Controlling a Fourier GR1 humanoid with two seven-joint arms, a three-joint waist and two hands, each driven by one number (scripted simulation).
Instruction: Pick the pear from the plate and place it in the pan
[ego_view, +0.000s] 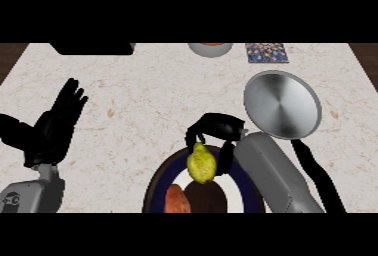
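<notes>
Your right hand (215, 131) curls over the yellow pear (201, 163), fingers and thumb closed around its upper part. The pear sits at the plate's (159, 176) twelve o'clock edge, above a reddish-brown item (176, 199). The steel pan (282, 104) lies at two o'clock from the pear, handle pointing toward five o'clock. Your left hand (57, 120) rests open at nine o'clock, fingers straight.
</notes>
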